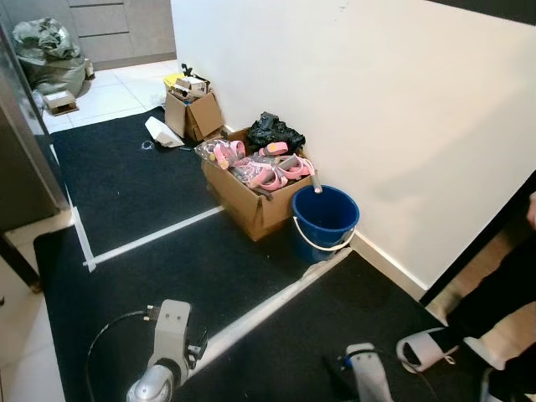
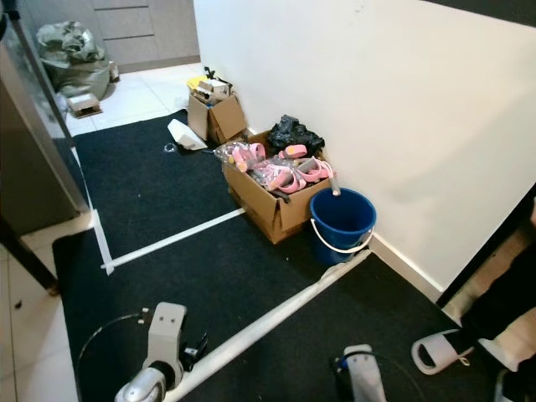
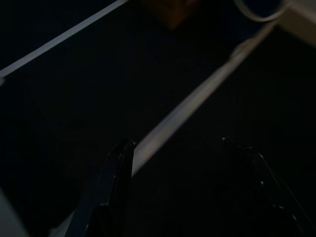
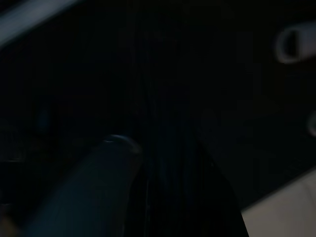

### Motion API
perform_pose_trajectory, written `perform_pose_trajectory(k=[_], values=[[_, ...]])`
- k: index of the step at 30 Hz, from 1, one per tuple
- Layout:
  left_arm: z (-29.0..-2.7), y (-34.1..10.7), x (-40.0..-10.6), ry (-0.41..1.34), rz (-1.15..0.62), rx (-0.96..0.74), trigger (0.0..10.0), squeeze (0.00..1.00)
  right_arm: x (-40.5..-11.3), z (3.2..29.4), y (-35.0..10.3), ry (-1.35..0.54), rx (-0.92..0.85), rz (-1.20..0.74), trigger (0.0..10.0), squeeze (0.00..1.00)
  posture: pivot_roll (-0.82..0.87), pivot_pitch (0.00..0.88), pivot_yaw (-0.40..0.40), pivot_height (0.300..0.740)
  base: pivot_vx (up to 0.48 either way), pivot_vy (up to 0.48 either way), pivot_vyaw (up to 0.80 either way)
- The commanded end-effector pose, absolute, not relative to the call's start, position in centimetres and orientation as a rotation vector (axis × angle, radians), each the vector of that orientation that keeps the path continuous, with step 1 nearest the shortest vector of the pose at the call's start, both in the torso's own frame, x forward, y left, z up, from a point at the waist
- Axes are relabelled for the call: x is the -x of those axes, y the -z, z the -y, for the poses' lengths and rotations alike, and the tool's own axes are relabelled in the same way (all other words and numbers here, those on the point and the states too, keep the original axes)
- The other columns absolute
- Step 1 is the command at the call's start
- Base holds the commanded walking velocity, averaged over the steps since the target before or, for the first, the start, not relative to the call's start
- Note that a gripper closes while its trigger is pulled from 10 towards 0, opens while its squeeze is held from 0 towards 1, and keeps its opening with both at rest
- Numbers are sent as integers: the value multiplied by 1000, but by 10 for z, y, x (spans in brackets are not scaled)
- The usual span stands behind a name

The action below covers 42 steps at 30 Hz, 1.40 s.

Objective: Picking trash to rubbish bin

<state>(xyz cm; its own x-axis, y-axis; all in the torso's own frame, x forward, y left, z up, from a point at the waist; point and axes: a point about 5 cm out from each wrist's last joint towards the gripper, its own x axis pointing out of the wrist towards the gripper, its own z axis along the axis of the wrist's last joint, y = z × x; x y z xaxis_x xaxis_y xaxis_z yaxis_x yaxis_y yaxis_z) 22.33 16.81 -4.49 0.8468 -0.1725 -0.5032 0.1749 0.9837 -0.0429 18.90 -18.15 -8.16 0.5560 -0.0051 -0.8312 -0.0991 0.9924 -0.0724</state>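
1. Search phase: the blue bucket [image 1: 325, 216] sits against the wall, touching the cardboard box of pink things [image 1: 258, 184].
2. Left pincer [image 3: 177, 163] hangs fingers apart, empty, over black mat; right pincer's state can't be told.
3. Next: walk toward white litter [image 1: 162, 132] beyond.

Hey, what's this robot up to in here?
It is standing on a black mat, holding nothing. Ahead, by the white wall, a blue bucket sits next to a cardboard box full of pink things. The left gripper hangs open above the mat. A person's foot in a white slipper stands to its right.
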Motion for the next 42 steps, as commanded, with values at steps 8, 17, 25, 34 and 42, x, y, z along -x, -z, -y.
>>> perform_pose_trajectory(k=[8,17,25,34,42], values=[[-168,46,-221,186,-538,-10,10000,0,-188,180,82,-65,115,-973,10000,0,-26,59,0,740,311,0,0],[-167,46,-221,192,-540,-12,10000,0,-189,182,81,-49,108,-962,10000,0,-27,58,6,740,310,0,0],[-168,45,-222,194,-536,-15,10000,0,-188,181,82,-49,104,-960,10000,0,-29,54,10,740,311,0,0],[-168,46,-221,204,-541,-19,10000,0,-188,182,81,-54,116,-955,10000,0,-32,44,14,740,311,0,0],[-168,46,-222,208,-538,-22,10000,0,-188,182,82,-62,125,-956,10000,0,-30,40,19,740,309,0,0]])
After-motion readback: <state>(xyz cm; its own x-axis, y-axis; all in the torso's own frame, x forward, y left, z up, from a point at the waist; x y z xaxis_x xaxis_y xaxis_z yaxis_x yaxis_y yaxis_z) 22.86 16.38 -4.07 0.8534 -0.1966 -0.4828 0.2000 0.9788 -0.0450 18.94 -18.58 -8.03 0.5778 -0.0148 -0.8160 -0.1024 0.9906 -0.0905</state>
